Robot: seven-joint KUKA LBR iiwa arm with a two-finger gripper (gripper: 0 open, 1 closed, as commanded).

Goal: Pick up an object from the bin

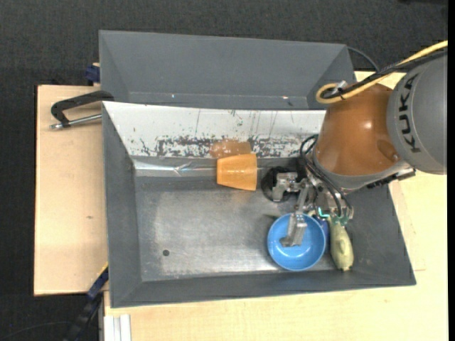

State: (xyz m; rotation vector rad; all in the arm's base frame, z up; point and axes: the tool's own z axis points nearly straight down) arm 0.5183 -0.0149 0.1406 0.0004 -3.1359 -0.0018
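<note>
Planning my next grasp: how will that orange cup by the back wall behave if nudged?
The orange cup lies on its side, so it will probably roll. It looks like smooth moulded plastic: likely stiff, light, perhaps slippery.

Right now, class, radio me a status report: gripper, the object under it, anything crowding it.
Gripper over blue bowl, lower right of bin. Grasp not confirmed. Yellow-green oblong thing beside bowl's right rim; orange cup on its side, well clear.

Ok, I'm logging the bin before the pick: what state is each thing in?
Orange cup: tipped on its side by the back wall.
Blue bowl: upright, front right, under the hand.
Yellow-green oblong thing: lying flat, right of the bowl.
Hand: low over the bowl.
</note>
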